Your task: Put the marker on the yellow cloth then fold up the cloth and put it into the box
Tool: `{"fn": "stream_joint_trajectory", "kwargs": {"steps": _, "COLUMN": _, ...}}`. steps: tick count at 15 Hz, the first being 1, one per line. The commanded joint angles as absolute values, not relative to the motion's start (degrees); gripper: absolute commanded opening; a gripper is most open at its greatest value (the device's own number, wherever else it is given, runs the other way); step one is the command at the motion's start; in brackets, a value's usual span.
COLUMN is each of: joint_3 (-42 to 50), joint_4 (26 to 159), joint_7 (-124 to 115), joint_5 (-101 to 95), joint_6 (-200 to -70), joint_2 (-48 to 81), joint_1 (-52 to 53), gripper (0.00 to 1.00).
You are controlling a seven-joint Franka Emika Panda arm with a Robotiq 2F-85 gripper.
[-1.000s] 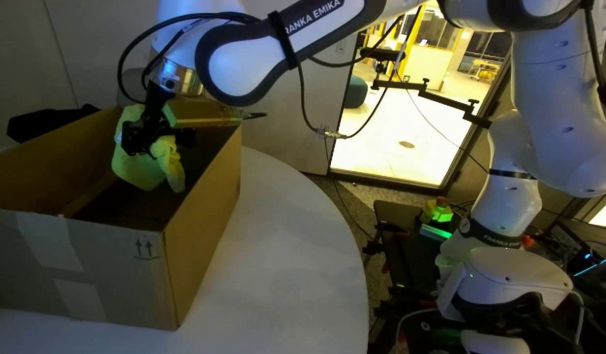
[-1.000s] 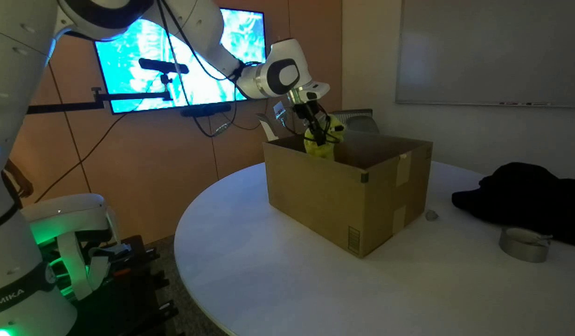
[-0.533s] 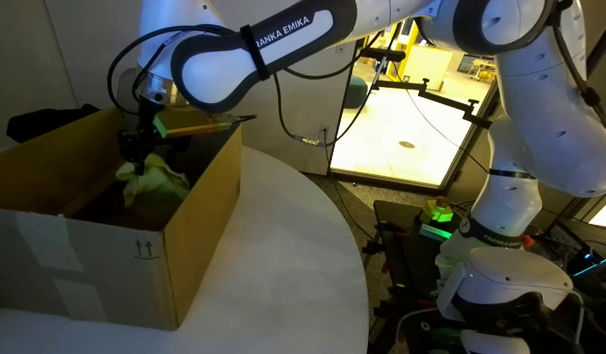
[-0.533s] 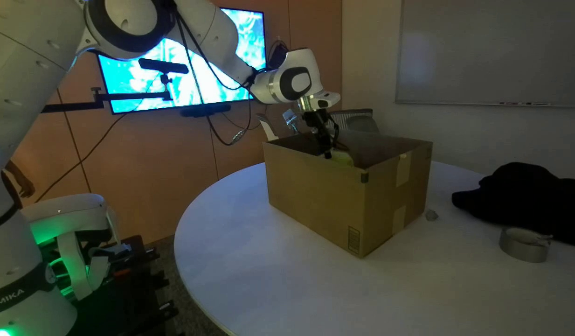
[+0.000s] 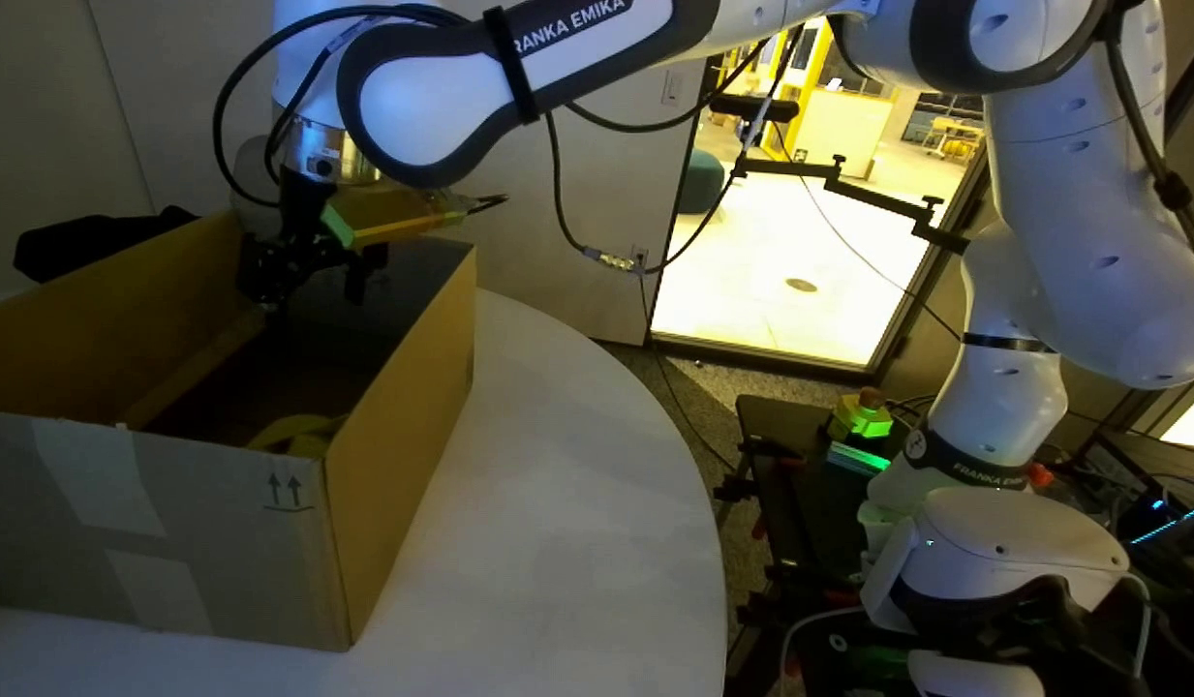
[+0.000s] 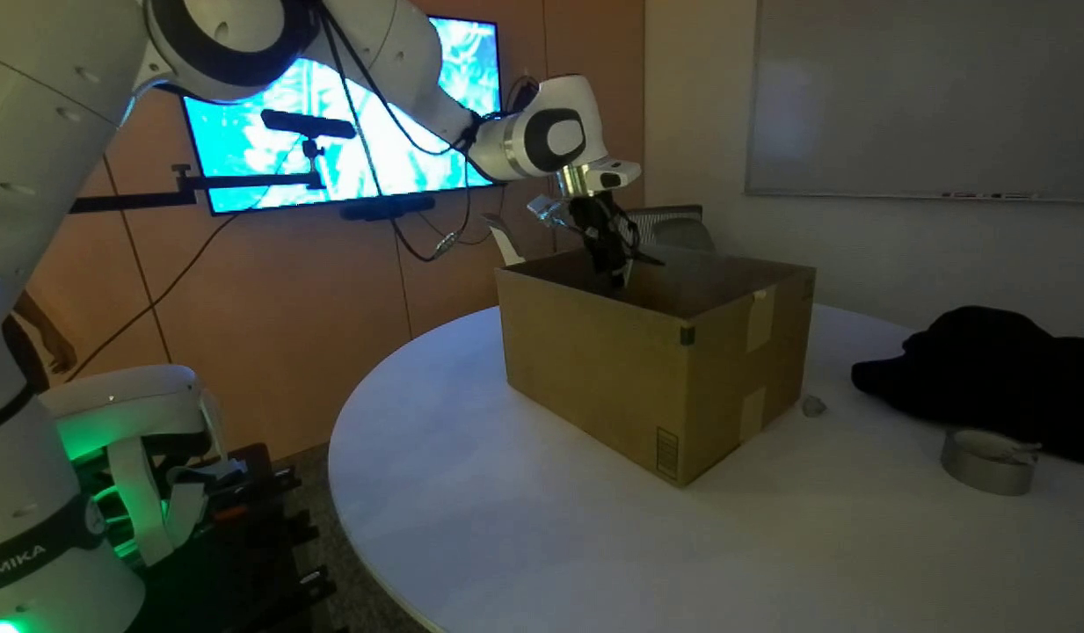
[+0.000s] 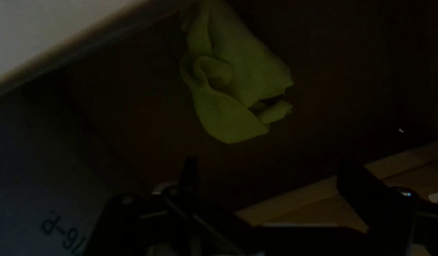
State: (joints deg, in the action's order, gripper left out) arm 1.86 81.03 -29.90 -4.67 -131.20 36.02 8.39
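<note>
The yellow cloth lies crumpled and partly folded on the dark floor of the cardboard box, seen in the wrist view. In an exterior view only a strip of the cloth shows over the box's near wall. My gripper is open, fingers wide apart with nothing between them. It hangs at the mouth of the box, clear of the cloth, its fingertips just inside the rim; an exterior view shows the same gripper above the box. The marker is hidden or out of view.
The box walls stand close round the gripper on the round white table. Beside the box are a small grey lump, a roll of tape and a black garment. A chair stands behind.
The gripper has opened and let go of the cloth, which has dropped from between the fingers to the box floor. The arm dipped into the box, then rose a little.
</note>
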Motion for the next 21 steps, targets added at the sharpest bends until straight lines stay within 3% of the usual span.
{"fn": "stream_joint_trajectory", "kwargs": {"steps": 1, "joint_3": 2.1, "joint_4": 89.2, "joint_7": -25.5, "joint_5": -4.3, "joint_6": -128.4, "joint_2": 25.8, "joint_1": 8.4, "gripper": 0.99}}
{"fn": "stream_joint_trajectory", "kwargs": {"steps": 11, "joint_3": -1.2, "joint_4": 115.3, "joint_7": -24.6, "joint_5": -4.7, "joint_6": -113.9, "joint_2": -2.9, "joint_1": 7.6, "gripper": 1.0}}
{"fn": "stream_joint_trajectory", "kwargs": {"steps": 21, "joint_3": -1.6, "joint_4": 142.0, "joint_7": -20.7, "joint_5": -1.1, "joint_6": -115.1, "joint_2": -25.4, "joint_1": 2.8, "gripper": 1.0}}
